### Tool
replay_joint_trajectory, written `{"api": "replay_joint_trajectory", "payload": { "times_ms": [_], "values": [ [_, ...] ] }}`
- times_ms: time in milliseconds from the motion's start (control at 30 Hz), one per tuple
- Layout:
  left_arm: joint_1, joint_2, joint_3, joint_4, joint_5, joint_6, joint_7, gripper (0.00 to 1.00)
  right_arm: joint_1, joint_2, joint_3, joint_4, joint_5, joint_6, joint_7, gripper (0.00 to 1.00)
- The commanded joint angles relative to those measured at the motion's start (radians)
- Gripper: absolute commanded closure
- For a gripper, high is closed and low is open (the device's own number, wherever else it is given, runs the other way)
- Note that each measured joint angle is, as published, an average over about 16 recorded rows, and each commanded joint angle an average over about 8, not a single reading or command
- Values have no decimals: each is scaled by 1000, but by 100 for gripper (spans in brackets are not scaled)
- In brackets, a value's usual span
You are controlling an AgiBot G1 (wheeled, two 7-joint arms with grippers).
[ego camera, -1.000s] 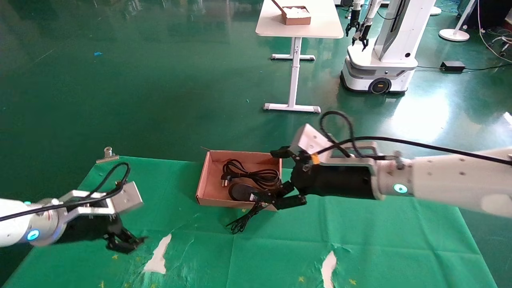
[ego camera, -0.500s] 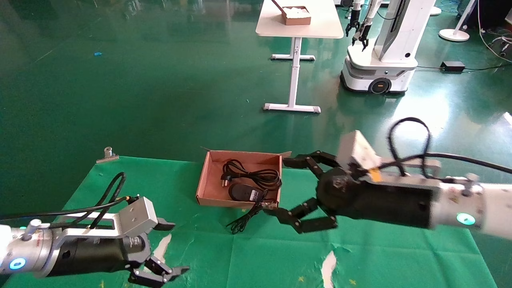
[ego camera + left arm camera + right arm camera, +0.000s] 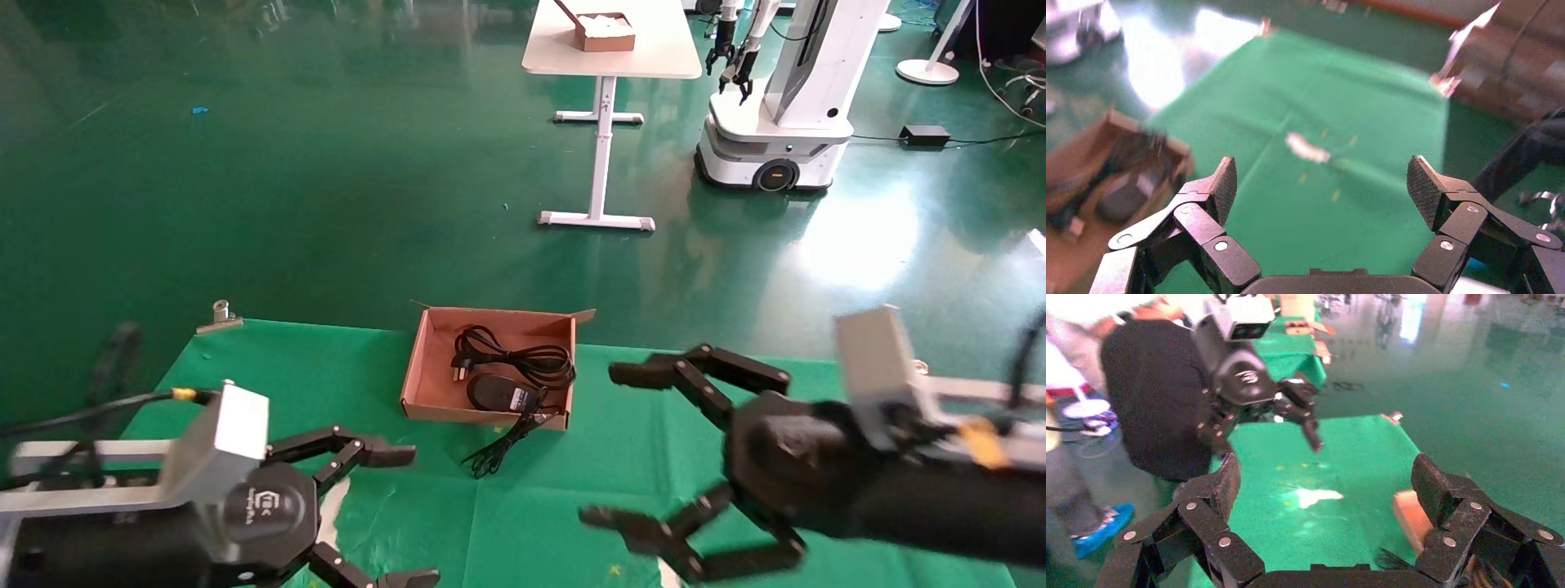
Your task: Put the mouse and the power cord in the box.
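Note:
The brown cardboard box sits at the far middle of the green cloth. Inside it lie the coiled power cord and the black mouse with a pale label up. The mouse's thin cable hangs over the near wall onto the cloth. My right gripper hovers open and empty to the right of the box, nearer the front. My left gripper is open and empty at the front left. The box also shows blurred in the left wrist view, and a box corner in the right wrist view.
Torn pale patches mark the green cloth near the front. A metal clip holds the cloth's far left corner. On the floor beyond stand a white table with a small brown box and another robot.
Both grippers have pulled back toward the front of the table, the right one away from the box. The left gripper has swung up, open.

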Motion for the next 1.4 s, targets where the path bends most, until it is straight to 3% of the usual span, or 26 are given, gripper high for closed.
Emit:
{"api": "replay_joint_trajectory", "payload": {
  "times_ms": [33,333,500,1400],
  "values": [
    [20,-6,-30,-2,-59,20,27,0,-22,25,13,27,34,-16,5,0],
    [101,-30,-155,-9,-307,103,135,0,-87,96,51,104,134,-61,18,0],
    [121,-35,-185,-11,-367,123,154,0,-93,103,55,112,146,-66,18,0],
    [104,-32,-158,-10,-313,105,138,0,-83,93,49,99,127,-59,17,0]
  ]
}}
